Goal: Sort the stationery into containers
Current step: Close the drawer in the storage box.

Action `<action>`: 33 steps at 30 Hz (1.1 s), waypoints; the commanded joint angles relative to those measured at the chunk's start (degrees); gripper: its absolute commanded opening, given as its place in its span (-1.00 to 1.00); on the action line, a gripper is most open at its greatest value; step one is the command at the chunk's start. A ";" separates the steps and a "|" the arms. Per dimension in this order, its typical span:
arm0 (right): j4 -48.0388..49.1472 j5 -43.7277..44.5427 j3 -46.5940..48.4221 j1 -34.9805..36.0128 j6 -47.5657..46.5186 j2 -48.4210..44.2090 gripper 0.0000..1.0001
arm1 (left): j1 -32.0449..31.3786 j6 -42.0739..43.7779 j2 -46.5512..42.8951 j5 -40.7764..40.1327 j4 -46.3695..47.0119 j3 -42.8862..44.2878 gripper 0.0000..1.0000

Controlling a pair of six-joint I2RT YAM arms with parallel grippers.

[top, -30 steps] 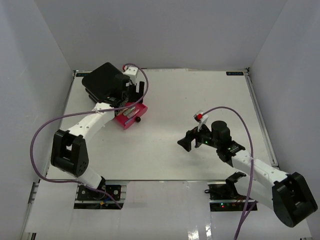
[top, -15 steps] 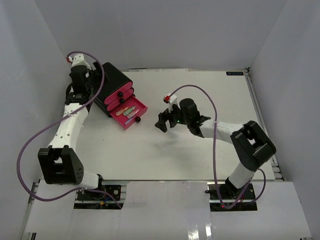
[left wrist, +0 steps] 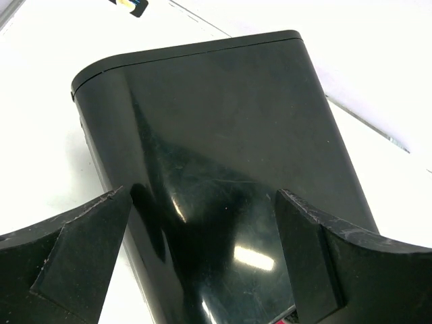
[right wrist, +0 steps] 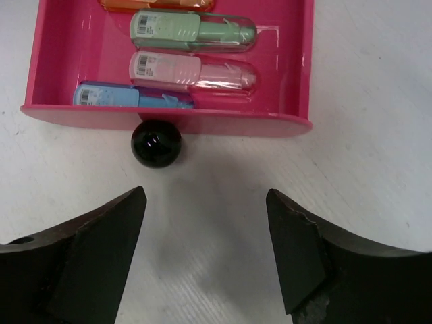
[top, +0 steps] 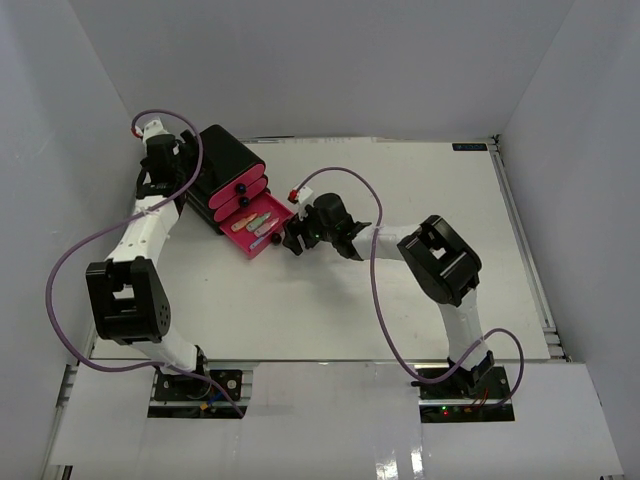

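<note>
Both arms [top: 145, 225] [top: 385, 240] outstretched toward drawer box [top: 225, 155].

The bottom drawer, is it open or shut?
Open. The drawer sticks out of the black box, and pastel pens lie visible inside.

Black box [left wrist: 229, 169]: glossy plastic, finely scratched, mirror-like highlights.
Open drawer [right wrist: 256, 123]: smooth pink plastic, faint sheen.
Knob [right wrist: 156, 143]: shiny black.
Pens [right wrist: 192, 30]: pastel plastic, clear caps.
Table [right wrist: 364, 169]: matt white.
</note>
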 commanded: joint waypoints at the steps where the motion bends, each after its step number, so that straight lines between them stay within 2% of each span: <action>1: 1.22 1.15 4.51 1.08 0.44 2.16 0.52 | -0.04 -0.83 0.51 1.43 1.14 -0.53 0.96; 15: 2.44 -1.92 9.70 3.10 2.02 8.24 -0.04 | -0.04 0.22 -1.68 2.22 -0.88 -5.01 0.96; 23: 5.08 -1.93 9.26 3.63 2.28 8.94 -0.17 | -0.83 0.66 -2.21 3.62 -1.24 -8.17 0.96; 29: 6.93 -1.31 13.47 3.63 3.06 11.57 -0.31 | -1.01 1.01 -1.95 4.41 -1.68 -7.91 0.96; 33: 7.27 -3.16 16.55 3.63 4.21 13.60 -0.33 | -1.01 1.19 -1.60 4.86 -1.94 -7.82 0.96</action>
